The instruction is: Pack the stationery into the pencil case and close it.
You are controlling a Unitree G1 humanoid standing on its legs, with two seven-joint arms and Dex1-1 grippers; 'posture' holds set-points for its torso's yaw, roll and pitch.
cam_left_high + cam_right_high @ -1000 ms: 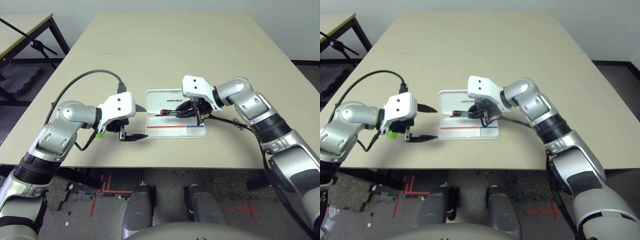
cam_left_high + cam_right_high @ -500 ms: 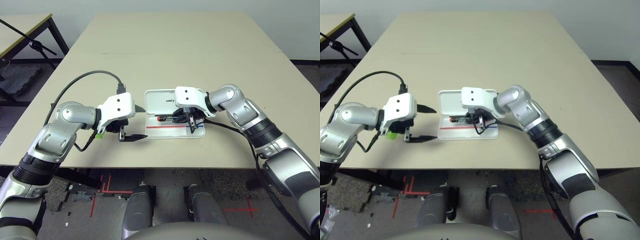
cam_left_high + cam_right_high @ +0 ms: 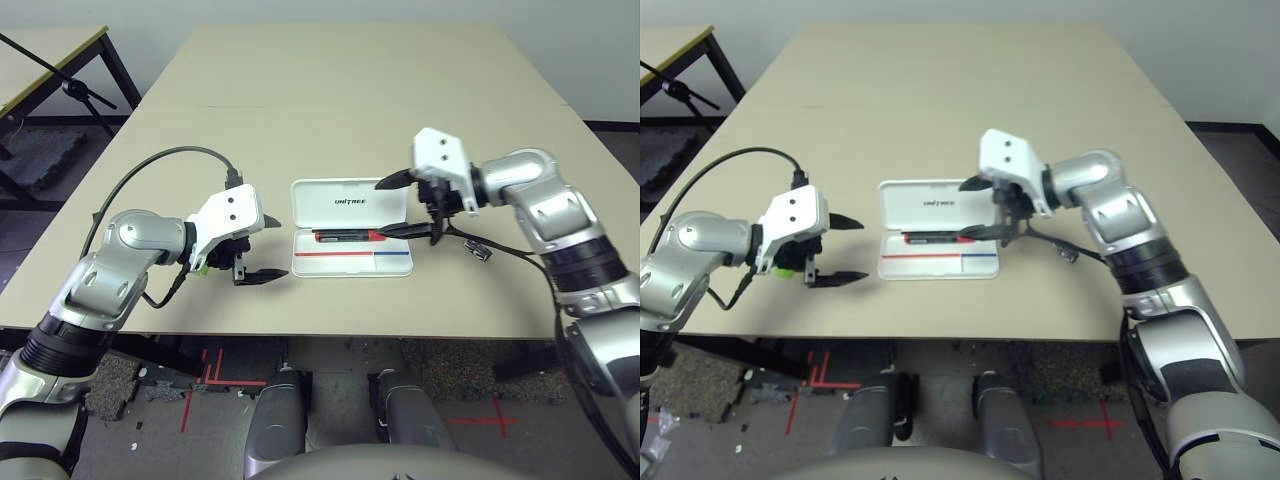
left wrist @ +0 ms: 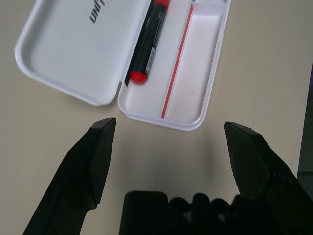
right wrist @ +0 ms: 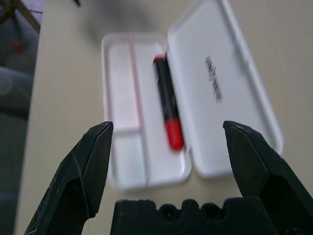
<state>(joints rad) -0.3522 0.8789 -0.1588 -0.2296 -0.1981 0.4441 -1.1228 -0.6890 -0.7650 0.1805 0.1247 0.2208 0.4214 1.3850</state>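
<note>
Fetching green item looks next: lies left of white pencil case point(image 3: 333, 264), nearer left gripper, open and empty; right gripper open too.

Approach from above to the front compartment of the pencil case point(image 3: 334, 264) is unobstructed. The rear compartment is partly taken up by the red marker point(image 4: 151, 41), lying along the hinge side. The raised lid point(image 3: 350, 202) bounds the far side of that compartment. Over the case's right end, the right gripper point(image 3: 392, 206) stands in the way of a descent. The left gripper point(image 3: 268, 249) occupies the space beside the left end. A dark metallic clip point(image 3: 478, 250) and cable appear to obstruct the tabletop right of the case, though their contact is unclear. Beyond the lid, the table point(image 3: 340, 100) offers open passage.
</note>
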